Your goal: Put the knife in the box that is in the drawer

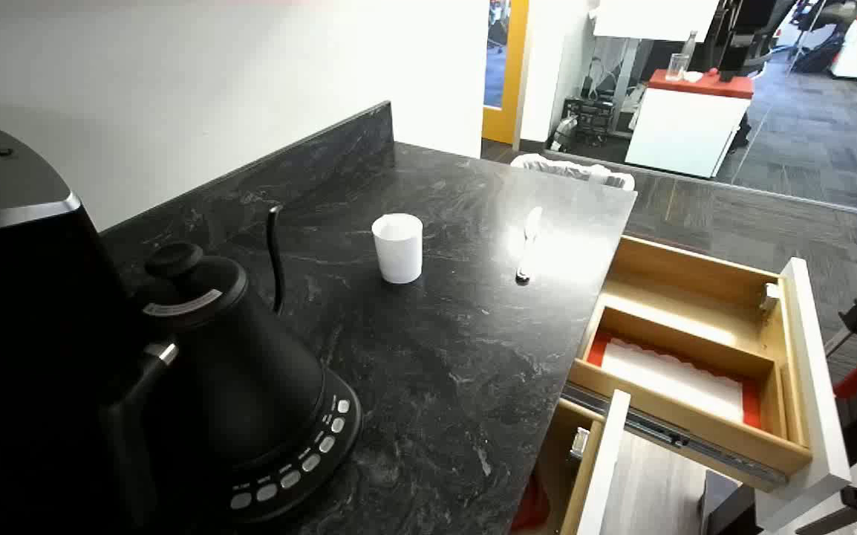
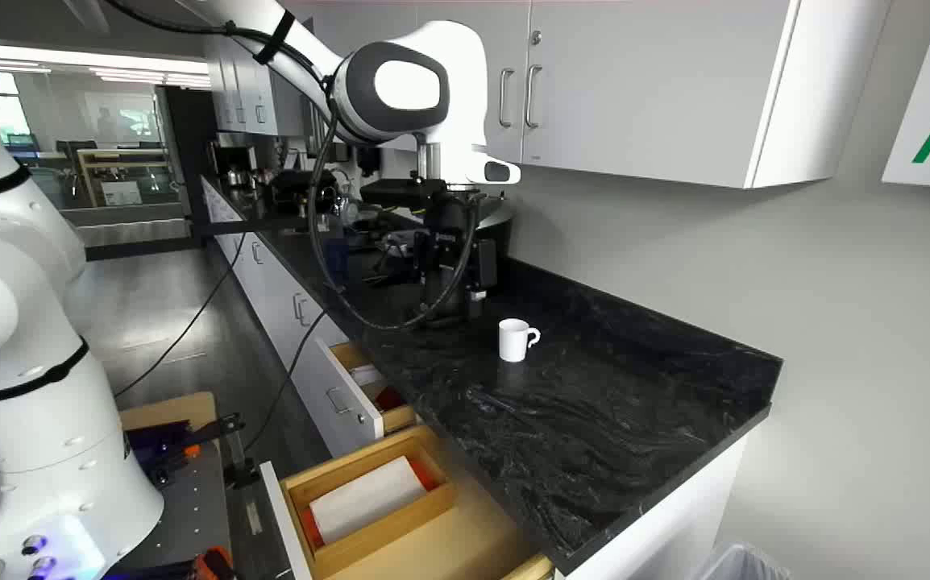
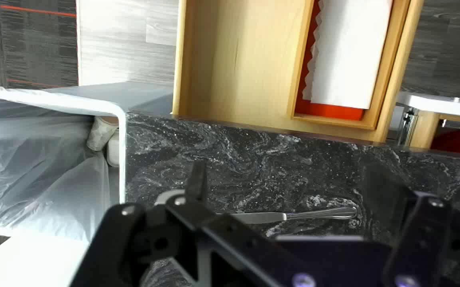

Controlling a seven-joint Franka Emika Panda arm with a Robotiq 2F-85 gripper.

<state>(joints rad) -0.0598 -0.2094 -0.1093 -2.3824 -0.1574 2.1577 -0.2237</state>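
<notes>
The knife (image 3: pixel 321 213) lies flat on the dark stone counter, silver handle to the right in the wrist view; part of its blade is hidden behind a finger. In an exterior view the knife (image 1: pixel 528 241) glints near the counter edge. My gripper (image 3: pixel 291 185) is open above the counter, nothing held; the knife shows below, between its fingers. In an exterior view the gripper hangs from the arm, fingertips hard to make out. The drawer (image 1: pixel 818 371) is pulled out. In it sits a wooden box (image 1: pixel 696 349) with a red and white lining, also seen from above (image 3: pixel 302 56).
A white cup (image 1: pixel 399 249) stands on the counter near the knife. Farther along are a black kettle (image 1: pixel 243 386) and a coffee machine (image 1: pixel 20 297). A narrower drawer (image 2: pixel 344 407) is pulled out beside the wide one. A lined bin (image 3: pixel 94 103) stands past the counter's end.
</notes>
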